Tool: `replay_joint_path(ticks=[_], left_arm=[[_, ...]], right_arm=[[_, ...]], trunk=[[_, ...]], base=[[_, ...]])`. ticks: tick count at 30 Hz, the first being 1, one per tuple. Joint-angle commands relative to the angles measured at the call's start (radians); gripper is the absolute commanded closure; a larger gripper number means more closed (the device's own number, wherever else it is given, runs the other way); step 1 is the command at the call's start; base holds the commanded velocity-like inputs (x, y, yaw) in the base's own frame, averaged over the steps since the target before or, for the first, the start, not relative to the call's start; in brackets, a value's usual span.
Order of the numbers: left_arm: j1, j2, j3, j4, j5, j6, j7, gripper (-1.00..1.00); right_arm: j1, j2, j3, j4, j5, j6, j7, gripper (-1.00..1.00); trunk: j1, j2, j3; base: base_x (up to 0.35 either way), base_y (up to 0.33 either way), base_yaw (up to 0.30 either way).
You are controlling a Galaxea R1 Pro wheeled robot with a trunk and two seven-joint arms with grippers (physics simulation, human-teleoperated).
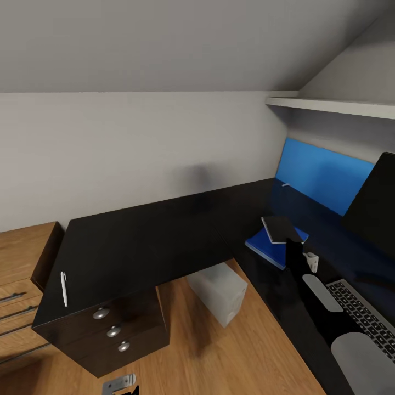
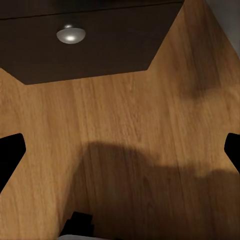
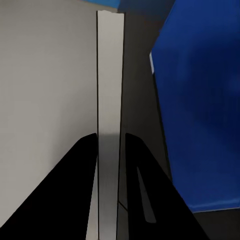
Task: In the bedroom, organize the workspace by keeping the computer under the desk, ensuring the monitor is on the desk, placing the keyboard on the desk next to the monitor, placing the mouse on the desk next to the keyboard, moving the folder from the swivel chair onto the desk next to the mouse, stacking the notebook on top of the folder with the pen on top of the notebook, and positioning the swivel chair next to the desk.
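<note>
Right gripper (image 3: pixel 110 145): clamping the notebook (image 1: pixel 281 229) edge, over the folder (image 1: pixel 269 248).
Left gripper (image 2: pixel 120 150): hanging open above floor (image 2: pixel 125 125).
Pen (image 1: pixel 63 288): lying on worktop (image 1: pixel 142 241).
Computer (image 1: pixel 218 292): sitting underneath.

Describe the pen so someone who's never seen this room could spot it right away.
Find the L-shaped black desk and follow its wing to the end above the black drawer unit. Near that edge lies the pen, alone, a thin white stick on the dark top.
</note>
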Motion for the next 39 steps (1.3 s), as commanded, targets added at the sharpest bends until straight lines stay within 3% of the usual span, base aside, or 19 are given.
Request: replay_joint_path(ticks=[1,3,4,17,27,39], left_arm=[[-0.001,0.001,-0.004,-0.002,0.006,0.003,0.009,-1.00],[-0.001,0.001,-0.004,-0.002,0.006,0.003,0.008,-1.00],[-0.001,0.001,-0.004,-0.002,0.006,0.003,0.008,-1.00],[-0.001,0.001,-0.005,-0.001,0.006,0.005,0.008,-1.00],[-0.001,0.001,-0.004,-0.001,0.006,0.003,0.007,-1.00],[-0.001,0.001,-0.004,-0.001,0.008,0.003,0.007,-1.00]], right_arm=[[-0.001,-0.002,0.006,0.000,-0.011,-0.009,0.005,1.00],[-0.001,-0.002,0.006,0.000,-0.011,-0.009,0.005,1.00],[-0.001,-0.002,0.006,0.000,-0.011,-0.009,0.005,-1.00],[-0.001,-0.003,0.006,0.000,-0.011,-0.007,0.005,-1.00],[-0.001,-0.003,0.006,0.000,-0.011,-0.007,0.005,-1.00],[-0.001,-0.004,0.009,0.000,-0.009,-0.004,0.006,-1.00]], trunk=[[0.000,-0.001,-0.001],[0.000,-0.001,-0.001],[-0.004,0.006,0.002],[-0.054,0.097,0.043],[-0.054,0.097,0.043],[-0.054,0.097,0.043]], base=[[0.000,0.000,0.000],[0.000,0.000,0.000],[0.000,0.000,0.000],[0.000,0.000,0.000],[-0.005,0.000,0.000],[-0.173,0.000,0.000]])
